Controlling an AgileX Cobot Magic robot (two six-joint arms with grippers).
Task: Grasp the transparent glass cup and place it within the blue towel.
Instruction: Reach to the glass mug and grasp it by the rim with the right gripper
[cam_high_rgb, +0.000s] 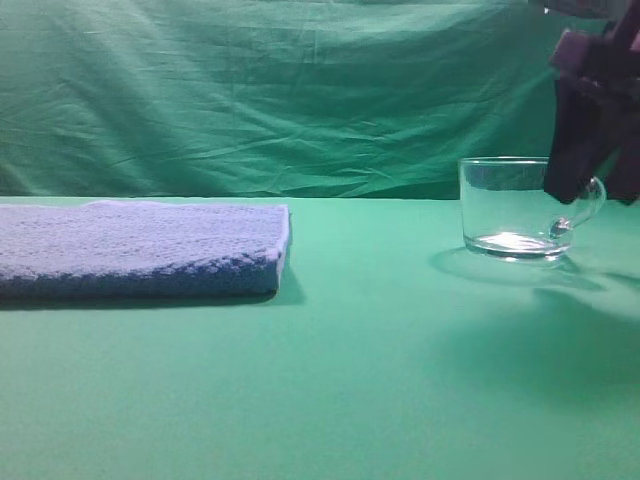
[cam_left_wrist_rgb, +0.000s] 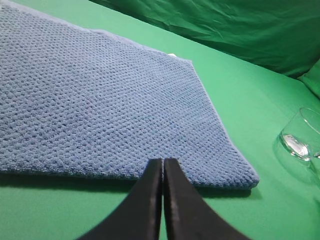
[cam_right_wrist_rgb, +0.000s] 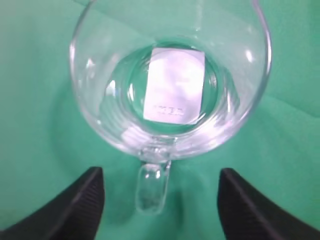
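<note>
Green cloth (cam_high_rgb: 330, 400) fills the foreground of the high view; on it, the blue towel (cam_high_rgb: 140, 250) lies flat at the left and the transparent glass cup (cam_high_rgb: 512, 207) stands upright at the right, well apart from it. We note the cup is on the cloth, not lifted, with its loop handle (cam_high_rgb: 590, 205) facing the right arm.

Right gripper (cam_right_wrist_rgb: 160, 200): jaws stand wide apart, one dark finger (cam_right_wrist_rgb: 75, 210) on each side of the handle in the wrist view, neither touching glass. Nothing is held. A white label shows on the cup base through the glass.

Left gripper (cam_left_wrist_rgb: 163, 175): fingers pressed together, empty, hovering just over the near edge of the towel (cam_left_wrist_rgb: 100, 100). The cup rim (cam_left_wrist_rgb: 305, 135) appears at the far right of that view.

Step in hand, as we judge it: the grasp. The handle is narrow and smooth, so we would centre it between the jaws before closing, or better, advance further so one finger goes inside the rim and pinches the wall. We would close slowly: glass slips and the cup may rotate on the cloth. Lift should clear the towel's thick edge before moving left.
</note>
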